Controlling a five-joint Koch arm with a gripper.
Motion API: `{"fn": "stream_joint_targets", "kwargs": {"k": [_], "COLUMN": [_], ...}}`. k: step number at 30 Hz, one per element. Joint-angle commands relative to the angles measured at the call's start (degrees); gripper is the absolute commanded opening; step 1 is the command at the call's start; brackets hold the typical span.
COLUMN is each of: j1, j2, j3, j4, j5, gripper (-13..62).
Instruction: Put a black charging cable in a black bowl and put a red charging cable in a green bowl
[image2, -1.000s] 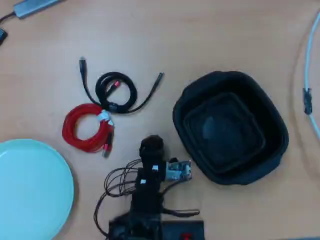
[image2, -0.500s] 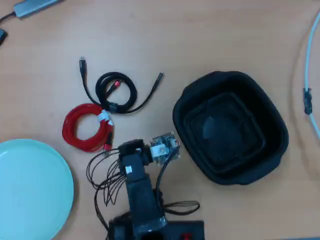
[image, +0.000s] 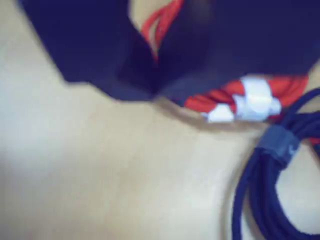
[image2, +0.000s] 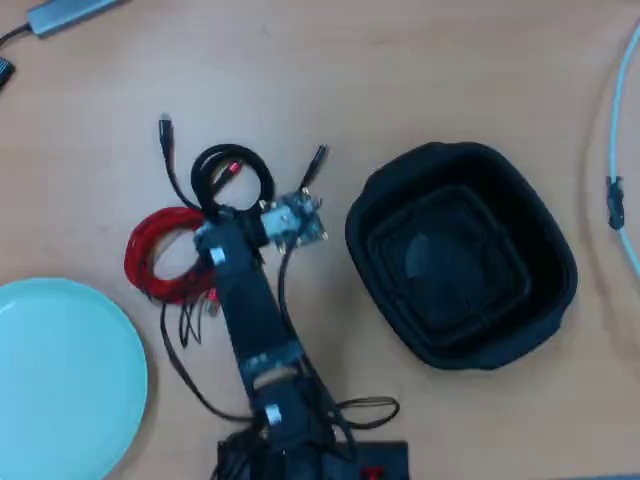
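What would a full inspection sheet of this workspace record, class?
Surface: light wooden table.
Job's things: coiled thin black charging cable and coiled red charging cable with white tie both lie on the table; deep matte-black bowl and pale mint-green dish hold nothing.
Clutter: grey device at the top left corner.
Grippers: gripper above the two coils; closed and empty.
Cables: light blue cord at the right edge.
Surroundings: nothing seen.

Blurred end effector (image: 152, 70) over red charging cable (image: 280, 87), black charging cable (image: 260, 195) beside it.
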Motion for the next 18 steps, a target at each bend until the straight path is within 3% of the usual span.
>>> {"fn": "stream_joint_targets", "kwargs": {"k": [1, 4, 7, 14, 18], "j1": [-0.2, 0.2, 0.4, 2.5, 5.1], "j2": [-3.6, -5.1, -5.4, -9.9, -16.5], "j3": [-5.9, -8.3, -9.1, -9.4, -11.9], "j4": [1.9, 1.9, 1.8, 2.0, 2.1], "j5": [-3.1, -3.6, -3.7, -3.4, -3.2], "gripper": [-7.4, -6.2, 0.3, 33.6, 46.5]}}
